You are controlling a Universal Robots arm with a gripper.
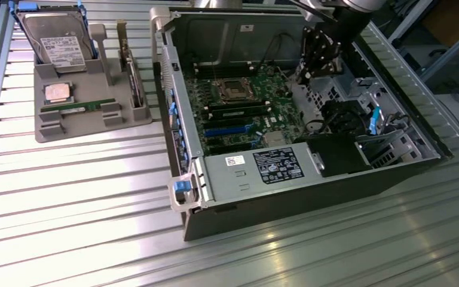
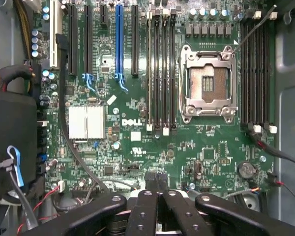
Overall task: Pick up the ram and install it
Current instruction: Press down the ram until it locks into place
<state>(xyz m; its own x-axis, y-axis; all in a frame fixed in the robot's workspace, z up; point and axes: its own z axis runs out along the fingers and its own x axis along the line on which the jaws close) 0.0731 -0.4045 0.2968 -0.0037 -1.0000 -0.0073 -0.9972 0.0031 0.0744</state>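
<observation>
1. The black multi-fingered hand (image 2: 157, 194) hangs inside the open grey computer case (image 1: 293, 185), just above the green motherboard (image 2: 137, 152). Its fingers (image 2: 143, 206) are pressed together and hold nothing. A drop from this height would likely put the fingertips on the small board components directly beneath.

2. A thin black cable (image 2: 71, 147) and red wires (image 2: 44, 204) run close beside the hand. I judge that a sideways sweep could snag them.

3. Farther along the board stands the bank of long black memory slots (image 2: 160, 69) with white end latches, next to the empty silver processor socket (image 2: 209, 81). Every slot looks empty, though I cannot be sure. The socket's exposed contacts are fragile, so a stick pressed in off-line could slip toward them.

4. The ram (image 1: 82, 106), a long narrow green circuit-board stick, lies in the front groove of the grey moulded parts tray (image 1: 46, 128) on the ribbed metal counter (image 1: 78, 197), well apart from the hand and outside the case. It sits low between the tray's walls, near a square silver processor chip (image 1: 57, 92), so a grasp offset to either side could catch the tray or tilt the stick.
</observation>
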